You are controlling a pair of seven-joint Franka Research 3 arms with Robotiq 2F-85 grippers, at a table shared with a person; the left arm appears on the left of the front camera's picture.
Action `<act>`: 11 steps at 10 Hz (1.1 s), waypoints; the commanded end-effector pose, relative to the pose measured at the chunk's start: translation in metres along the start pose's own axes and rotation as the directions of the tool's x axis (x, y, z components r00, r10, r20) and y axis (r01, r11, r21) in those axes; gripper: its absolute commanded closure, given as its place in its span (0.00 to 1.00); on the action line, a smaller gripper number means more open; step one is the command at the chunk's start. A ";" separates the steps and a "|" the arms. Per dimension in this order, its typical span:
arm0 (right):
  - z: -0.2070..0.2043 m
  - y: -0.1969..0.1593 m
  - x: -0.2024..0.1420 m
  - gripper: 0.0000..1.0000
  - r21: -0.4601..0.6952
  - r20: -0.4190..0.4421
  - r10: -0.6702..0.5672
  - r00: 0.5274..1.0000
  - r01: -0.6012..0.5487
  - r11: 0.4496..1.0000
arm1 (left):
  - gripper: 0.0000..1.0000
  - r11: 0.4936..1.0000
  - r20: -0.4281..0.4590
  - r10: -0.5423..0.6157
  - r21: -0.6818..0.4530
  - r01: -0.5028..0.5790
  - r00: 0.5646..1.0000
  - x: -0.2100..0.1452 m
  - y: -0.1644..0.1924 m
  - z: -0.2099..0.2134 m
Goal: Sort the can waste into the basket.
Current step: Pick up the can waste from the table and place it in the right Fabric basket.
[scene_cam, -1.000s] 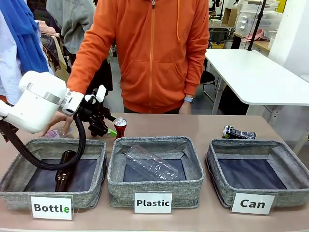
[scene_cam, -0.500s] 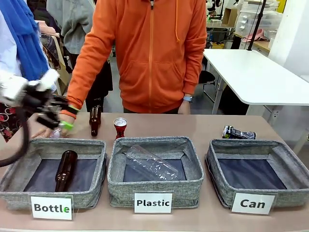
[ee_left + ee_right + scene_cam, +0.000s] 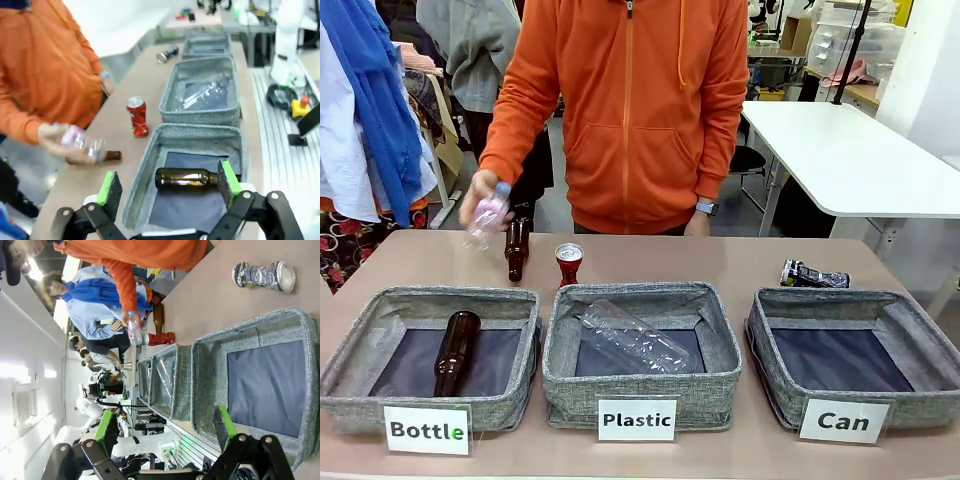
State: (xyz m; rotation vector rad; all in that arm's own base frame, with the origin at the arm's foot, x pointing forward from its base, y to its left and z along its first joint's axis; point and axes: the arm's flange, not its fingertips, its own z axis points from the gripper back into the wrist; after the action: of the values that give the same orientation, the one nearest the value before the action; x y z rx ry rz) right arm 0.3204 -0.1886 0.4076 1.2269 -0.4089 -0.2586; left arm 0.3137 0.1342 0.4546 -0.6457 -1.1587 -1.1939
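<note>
The red can [image 3: 569, 263] with a silver top stands behind the middle bin. The crushed dark can [image 3: 815, 274] lies on the table behind the empty grey "Can" basket [image 3: 761, 322] at the right. My left gripper [image 3: 169, 182] is open with nothing between its green pads, above the bin that holds a brown bottle; from here the red can [image 3: 138, 116] stands to the left, the crushed can [image 3: 167, 53] and the basket [image 3: 207, 39] far off. My right gripper [image 3: 165, 426] is open and empty above the basket [image 3: 250, 322], with the crushed can [image 3: 262, 275] beyond it and the red can [image 3: 160, 338] farther off.
A person in orange holds a clear plastic bottle [image 3: 485, 215] in one hand above the table's far left. A brown bottle [image 3: 517, 250] stands beside the red can. The "Bottle" bin [image 3: 350, 360] holds a brown bottle [image 3: 455, 350]; the "Plastic" bin [image 3: 555, 350] holds a clear bottle [image 3: 635, 337].
My left arm has drawn back leftward out of the front view. The person's hand has lifted the clear plastic bottle off the table.
</note>
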 end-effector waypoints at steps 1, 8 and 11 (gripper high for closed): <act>0.000 0.001 0.002 0.00 0.023 0.017 0.020 1.000 -0.020 1.000 | 0.00 0.992 0.091 0.052 0.109 -0.062 0.995 -0.035 -0.022 0.037; 0.000 0.001 0.002 0.00 0.023 0.017 0.020 1.000 -0.020 1.000 | 0.00 0.996 0.149 0.059 0.060 -0.068 0.987 -0.068 -0.004 0.021; 0.000 0.001 0.002 0.00 0.023 0.017 0.020 1.000 -0.020 1.000 | 0.00 0.998 0.051 0.051 0.021 -0.052 0.997 -0.041 0.069 -0.076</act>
State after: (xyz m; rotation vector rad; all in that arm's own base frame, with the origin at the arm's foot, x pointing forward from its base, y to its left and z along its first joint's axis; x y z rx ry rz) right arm 0.3203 -0.1886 0.4077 1.2265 -0.4092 -0.2587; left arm 0.3762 0.1070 0.4034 -0.7215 -1.2227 -1.1339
